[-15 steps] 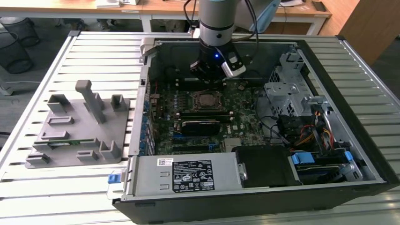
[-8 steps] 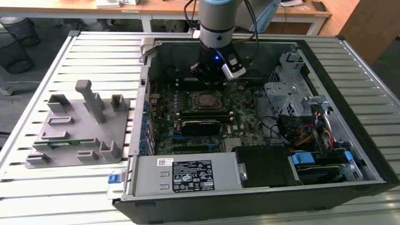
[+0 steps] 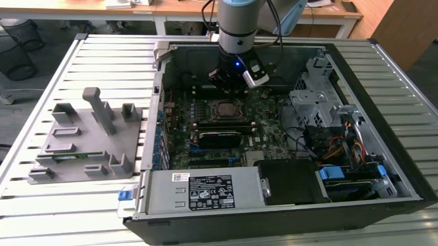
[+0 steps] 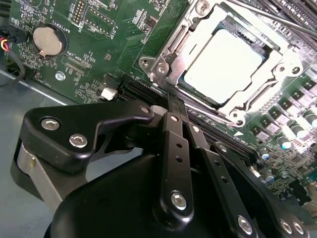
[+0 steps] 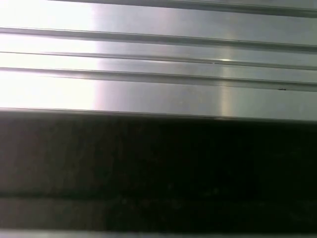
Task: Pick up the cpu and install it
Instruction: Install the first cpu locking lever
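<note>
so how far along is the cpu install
Looks nearly done: the cpu already lies flat inside the socket frame on the motherboard. The gripper hangs just beyond the socket, holding nothing visible. Whether the frame is latched can't be told.

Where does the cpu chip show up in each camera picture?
Exterior view: the cpu sits in its socket on the green motherboard, just below the arm's tool.
Second wrist view: the cpu lies inside the socket's metal frame.
First wrist view: I see no cpu.
Shared landmark: the motherboard.
</note>
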Motion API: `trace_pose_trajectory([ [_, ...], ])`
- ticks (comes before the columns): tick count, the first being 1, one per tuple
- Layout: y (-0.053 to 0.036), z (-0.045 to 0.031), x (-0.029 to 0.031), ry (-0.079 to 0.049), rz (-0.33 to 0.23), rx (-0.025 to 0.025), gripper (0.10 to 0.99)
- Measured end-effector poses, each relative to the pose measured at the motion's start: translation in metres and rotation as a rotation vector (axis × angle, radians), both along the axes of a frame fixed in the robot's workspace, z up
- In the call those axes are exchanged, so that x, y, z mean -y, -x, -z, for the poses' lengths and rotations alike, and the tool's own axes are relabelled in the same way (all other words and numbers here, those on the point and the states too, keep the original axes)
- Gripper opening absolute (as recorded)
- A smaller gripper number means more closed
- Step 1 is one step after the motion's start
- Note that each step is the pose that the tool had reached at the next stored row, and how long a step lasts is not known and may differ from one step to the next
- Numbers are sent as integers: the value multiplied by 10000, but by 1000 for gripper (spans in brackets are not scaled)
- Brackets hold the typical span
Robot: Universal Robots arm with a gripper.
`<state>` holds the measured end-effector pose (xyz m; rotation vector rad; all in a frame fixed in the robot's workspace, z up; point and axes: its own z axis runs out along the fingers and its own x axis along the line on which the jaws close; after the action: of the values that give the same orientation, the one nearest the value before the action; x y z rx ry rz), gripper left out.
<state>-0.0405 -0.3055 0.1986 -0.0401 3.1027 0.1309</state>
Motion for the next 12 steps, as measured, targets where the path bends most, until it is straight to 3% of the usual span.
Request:
trace_pose_trajectory([
  [6,-1,-35,-1,8,0,3,106],
  [12,-1,-8,-3,407,0,1,106],
])
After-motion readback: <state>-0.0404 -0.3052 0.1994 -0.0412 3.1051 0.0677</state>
